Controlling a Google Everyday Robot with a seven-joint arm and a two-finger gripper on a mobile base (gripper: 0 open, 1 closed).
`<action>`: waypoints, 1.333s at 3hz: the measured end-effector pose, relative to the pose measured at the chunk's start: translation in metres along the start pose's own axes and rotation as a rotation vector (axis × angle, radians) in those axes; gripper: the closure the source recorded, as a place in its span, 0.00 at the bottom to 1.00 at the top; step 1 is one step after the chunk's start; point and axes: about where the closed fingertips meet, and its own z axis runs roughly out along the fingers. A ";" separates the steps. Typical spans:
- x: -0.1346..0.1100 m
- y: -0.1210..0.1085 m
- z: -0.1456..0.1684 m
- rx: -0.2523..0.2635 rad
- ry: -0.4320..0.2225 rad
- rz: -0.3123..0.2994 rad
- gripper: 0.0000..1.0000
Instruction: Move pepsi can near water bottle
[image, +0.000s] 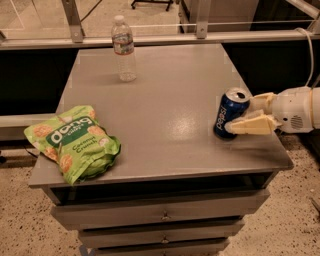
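Note:
The dark blue pepsi can (229, 114) stands upright near the right edge of the grey table (170, 85). My gripper (241, 115) reaches in from the right, open, with one cream finger in front of the can and the other behind it, so the can sits between the jaws. The clear water bottle (124, 47) with a white cap stands upright at the back of the table, a little left of centre, well away from the can and the gripper.
A green snack bag (75, 142) lies at the table's front left corner. Drawers (160, 217) sit under the tabletop. A metal rail (160, 39) runs behind the table's back edge. A white cable (311, 55) hangs at the right.

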 end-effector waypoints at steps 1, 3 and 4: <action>-0.016 0.012 0.014 -0.026 -0.076 0.016 0.72; -0.049 0.018 0.013 -0.024 -0.101 -0.048 1.00; -0.052 0.021 0.017 -0.026 -0.111 -0.046 1.00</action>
